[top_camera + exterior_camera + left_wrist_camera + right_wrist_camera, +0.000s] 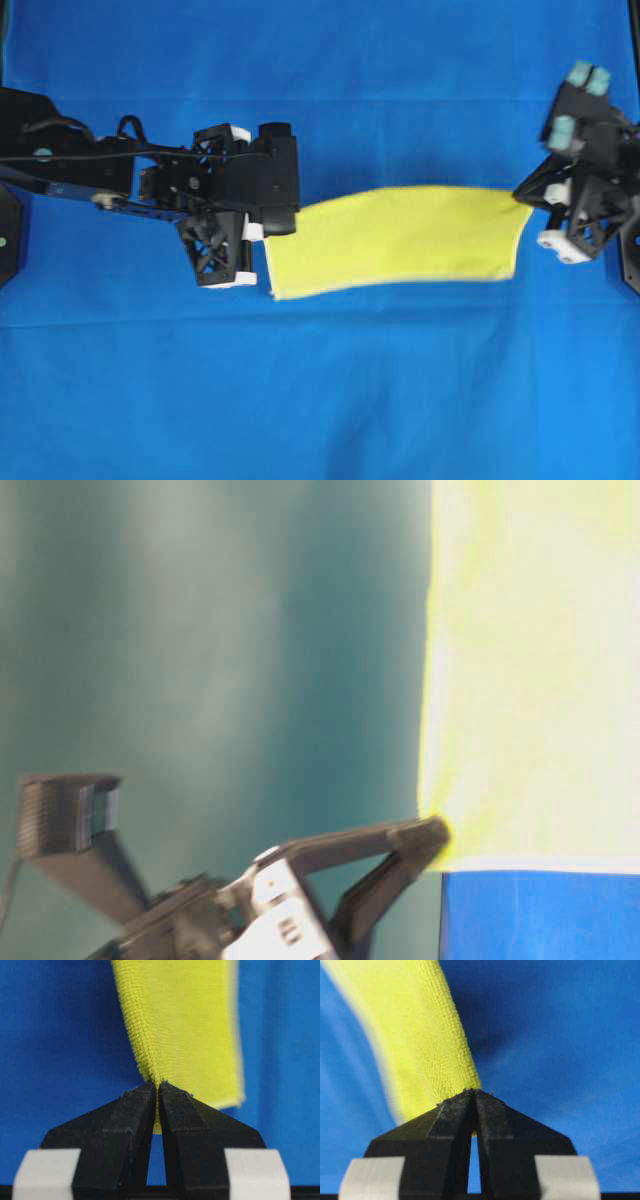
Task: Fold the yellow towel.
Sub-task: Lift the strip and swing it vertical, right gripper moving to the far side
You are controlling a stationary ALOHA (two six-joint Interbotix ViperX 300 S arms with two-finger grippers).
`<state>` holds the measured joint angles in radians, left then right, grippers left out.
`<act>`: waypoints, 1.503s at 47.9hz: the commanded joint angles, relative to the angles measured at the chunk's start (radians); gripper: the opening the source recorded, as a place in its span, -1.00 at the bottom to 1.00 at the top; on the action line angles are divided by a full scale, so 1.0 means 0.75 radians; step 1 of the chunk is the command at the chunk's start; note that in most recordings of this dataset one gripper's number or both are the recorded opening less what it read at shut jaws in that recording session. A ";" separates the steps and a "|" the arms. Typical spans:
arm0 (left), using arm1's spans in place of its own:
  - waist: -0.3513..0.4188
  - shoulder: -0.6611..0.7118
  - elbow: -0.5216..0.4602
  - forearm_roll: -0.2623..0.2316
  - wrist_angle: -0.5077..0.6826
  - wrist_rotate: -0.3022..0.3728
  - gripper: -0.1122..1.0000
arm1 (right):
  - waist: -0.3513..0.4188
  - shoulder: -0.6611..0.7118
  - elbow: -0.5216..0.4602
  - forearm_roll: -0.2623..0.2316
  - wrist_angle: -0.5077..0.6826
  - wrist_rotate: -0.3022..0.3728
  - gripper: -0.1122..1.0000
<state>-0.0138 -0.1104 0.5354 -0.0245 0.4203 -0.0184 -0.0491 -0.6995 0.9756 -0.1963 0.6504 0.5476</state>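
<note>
My left claw [262, 232] and my right claw [527, 197] are each pressed together on an end of the yellow towel [395, 240], which hangs stretched between them above the middle of the blue-covered surface [320, 400]. I judge the grasp done; the fold itself and the laying down are left.

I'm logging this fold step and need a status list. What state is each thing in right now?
yellow towel: lifted off the cloth, stretched between both grippers, sagging slightly in the middle.
left gripper: shut on one towel corner.
right gripper: shut on the opposite end of the towel.
blue cloth: spread flat under everything, lightly wrinkled.
</note>
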 commanded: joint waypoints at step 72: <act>-0.264 0.358 -0.295 0.000 -0.677 0.004 -0.76 | -0.534 0.632 -0.462 -0.333 -0.585 -0.016 -0.79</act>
<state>-0.1902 0.1687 0.3528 -0.0245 -0.0798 -0.0169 -0.4387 -0.2316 0.6734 -0.4326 0.2209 0.5369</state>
